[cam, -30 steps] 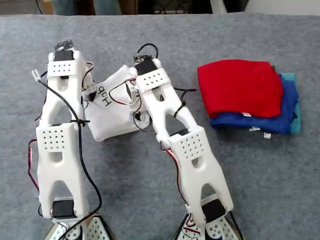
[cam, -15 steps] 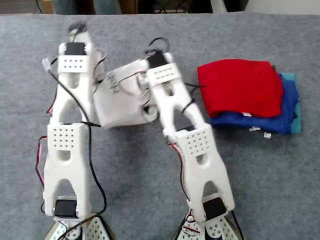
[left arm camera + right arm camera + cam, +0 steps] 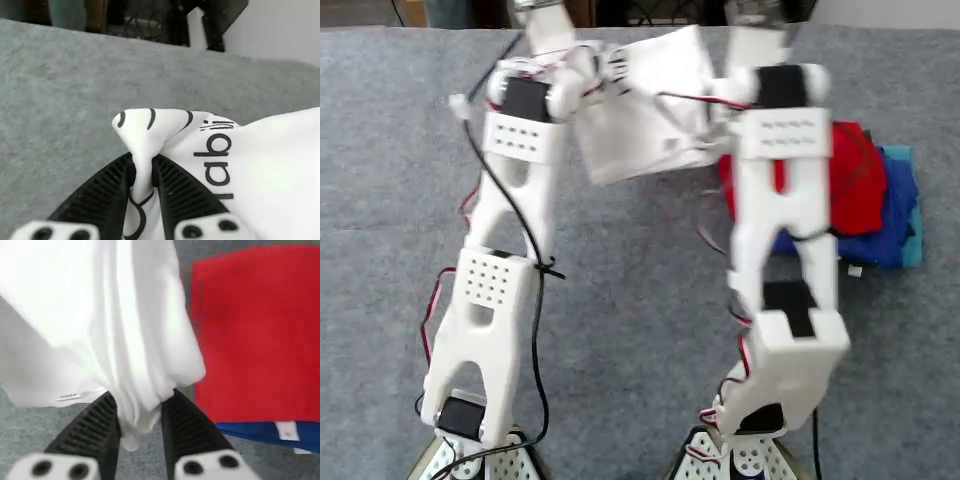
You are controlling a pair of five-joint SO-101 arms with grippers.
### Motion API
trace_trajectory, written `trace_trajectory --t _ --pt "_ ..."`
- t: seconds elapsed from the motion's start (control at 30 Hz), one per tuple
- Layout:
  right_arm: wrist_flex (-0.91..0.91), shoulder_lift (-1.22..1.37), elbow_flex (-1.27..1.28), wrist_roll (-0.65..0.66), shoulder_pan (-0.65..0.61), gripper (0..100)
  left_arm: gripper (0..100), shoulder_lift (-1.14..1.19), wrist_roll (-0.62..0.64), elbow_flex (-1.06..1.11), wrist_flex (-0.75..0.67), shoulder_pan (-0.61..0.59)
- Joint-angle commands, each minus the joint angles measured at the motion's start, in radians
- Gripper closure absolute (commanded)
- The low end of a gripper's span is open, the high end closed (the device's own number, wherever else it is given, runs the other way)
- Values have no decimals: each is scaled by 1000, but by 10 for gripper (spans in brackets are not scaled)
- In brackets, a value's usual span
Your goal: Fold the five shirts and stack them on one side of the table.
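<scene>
White shirt (image 3: pixel 648 118) now aloft (previously lower)

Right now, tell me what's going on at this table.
Both arms hold one white shirt between them, raised off the table. The left gripper is shut on a corner of it, and the right gripper is shut on a bunched edge. Beside it, at one side of the table, lies a folded stack with a red shirt on top of a blue shirt. The white shirt is not yet on that stack.
</scene>
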Motion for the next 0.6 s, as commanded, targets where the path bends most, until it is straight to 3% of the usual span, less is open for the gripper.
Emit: trace_trajectory --t 0.0,0.3,0.47,0.57 --pt "14 -159 25 63 153 984 967 -20 74 -48 -184 70" --pt "14 -232 87 181 503 984 967 -20 80 196 -497 331" --pt "-9 -223 133 262 637 983 967 -20 80 355 -709 403" --pt "-63 -225 206 296 675 982 967 -18 80 383 -729 420"
